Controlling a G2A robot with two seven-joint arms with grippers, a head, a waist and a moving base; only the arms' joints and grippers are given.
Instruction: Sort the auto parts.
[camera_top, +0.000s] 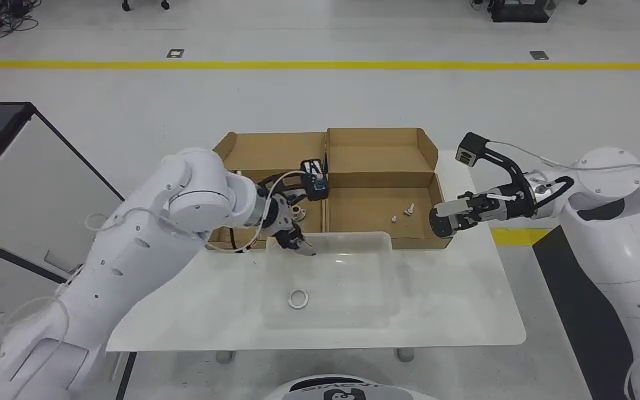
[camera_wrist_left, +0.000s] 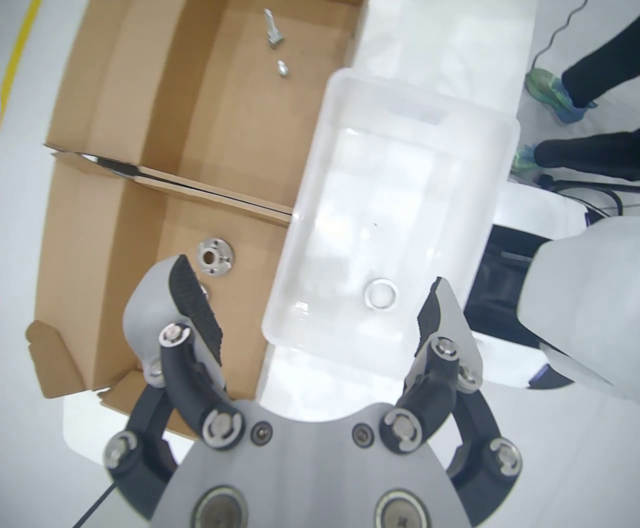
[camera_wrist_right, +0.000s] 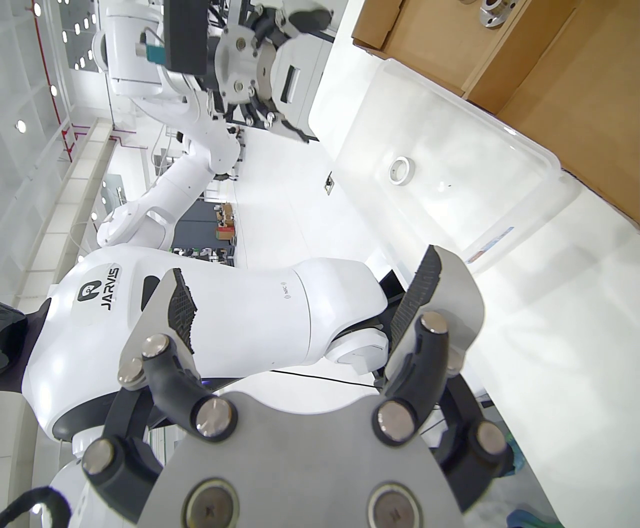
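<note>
left jaws spread, empty; ring (camera_wrist_left: 381, 293) lies apart from them in clear tub (camera_wrist_left: 421, 102).

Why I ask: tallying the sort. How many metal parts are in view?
4: a ring in the clear bin, a flange in the left cardboard box, a bolt and a small fitting in the right cardboard box. Another may hide beside the flange.

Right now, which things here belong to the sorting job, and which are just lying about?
Part of the job: ring in the clear bin; flange and small bolts in separate compartments of the cardboard box; left gripper and right gripper, both open.
Just there: white table; yellow floor line.
</note>
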